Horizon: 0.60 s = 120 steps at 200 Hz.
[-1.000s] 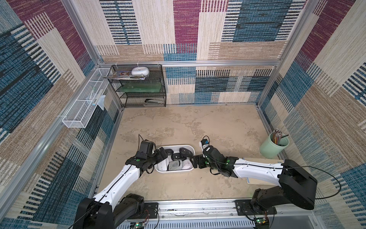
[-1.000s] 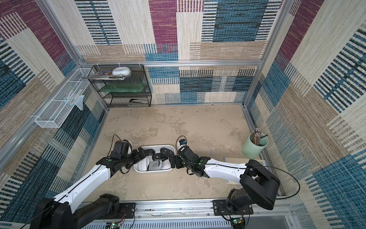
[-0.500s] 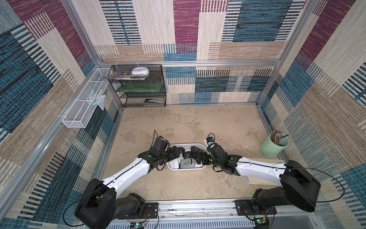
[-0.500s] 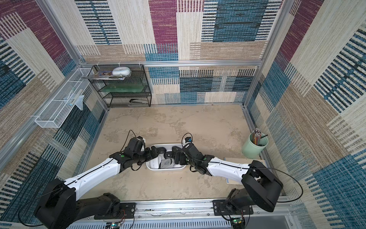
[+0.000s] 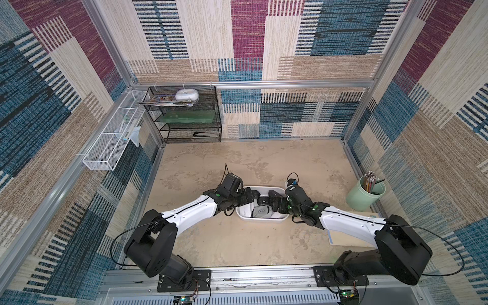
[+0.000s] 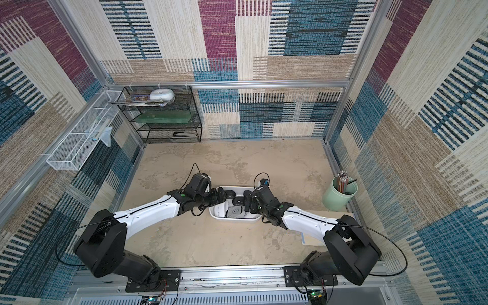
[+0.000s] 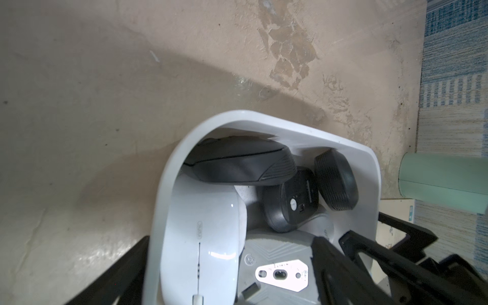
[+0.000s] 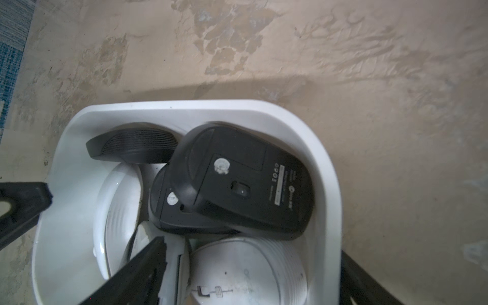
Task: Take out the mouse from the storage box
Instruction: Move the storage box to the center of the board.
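White plastic storage box [image 5: 264, 221] is sitting between the two arms [image 6: 148, 214] with nothing lifted out yet: a black mouse [image 8: 237, 179] is lying belly-up inside, beside a white mouse [image 7: 206, 237] and an overturned grey mouse [image 7: 277, 253]. Left gripper [image 5: 248, 197] and right gripper [image 5: 276, 202] are hanging over opposite ends, jaws spread and gripping nothing, so the whole pick is waiting. Both top views are losing the box ends behind the arms, and the wrist views are cutting the jaws off at the frame edge, leaving contact unclear.

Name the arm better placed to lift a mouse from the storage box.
Left, probably. The left hand and the right hand are open at opposite ends of the storage box. The white mouse lies top-up before the left; the right faces two overturned black mice, stacked.
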### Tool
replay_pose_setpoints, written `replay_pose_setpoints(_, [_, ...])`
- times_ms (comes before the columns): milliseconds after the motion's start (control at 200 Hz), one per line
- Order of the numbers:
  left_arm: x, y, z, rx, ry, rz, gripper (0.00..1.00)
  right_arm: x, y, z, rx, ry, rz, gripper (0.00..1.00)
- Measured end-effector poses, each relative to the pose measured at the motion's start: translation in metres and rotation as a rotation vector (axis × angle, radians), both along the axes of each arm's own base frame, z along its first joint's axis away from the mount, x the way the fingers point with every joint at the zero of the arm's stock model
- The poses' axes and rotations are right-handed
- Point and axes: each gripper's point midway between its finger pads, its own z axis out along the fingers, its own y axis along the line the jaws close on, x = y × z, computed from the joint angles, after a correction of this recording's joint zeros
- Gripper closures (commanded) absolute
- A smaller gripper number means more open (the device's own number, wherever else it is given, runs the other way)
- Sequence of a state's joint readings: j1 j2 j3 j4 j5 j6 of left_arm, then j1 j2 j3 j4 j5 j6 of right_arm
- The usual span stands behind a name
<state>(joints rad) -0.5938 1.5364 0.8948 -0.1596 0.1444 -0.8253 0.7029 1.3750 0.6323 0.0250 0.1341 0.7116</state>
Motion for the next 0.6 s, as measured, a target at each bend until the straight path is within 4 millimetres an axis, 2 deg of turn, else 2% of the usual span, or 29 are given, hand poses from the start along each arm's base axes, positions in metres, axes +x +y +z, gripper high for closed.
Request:
replay_pose_setpoints(301, [0.023, -0.015, -0.003, 0.015, -0.005, -0.011, 0.04, 0.026, -0.007, -0.002, 0.004, 0.021, -0.020, 0.08])
replay_pose_setpoints(471, [0.027, -0.013, -0.004, 0.039, -0.001, -0.015, 0.01, 0.038, -0.006, 0.001, -0.017, 0.015, -0.009, 0.04])
replay_pose_setpoints(601, [0.025, -0.006, 0.002, 0.049, -0.017, -0.018, 0.01, 0.039, -0.009, 0.005, -0.050, -0.001, 0.009, 0.03])
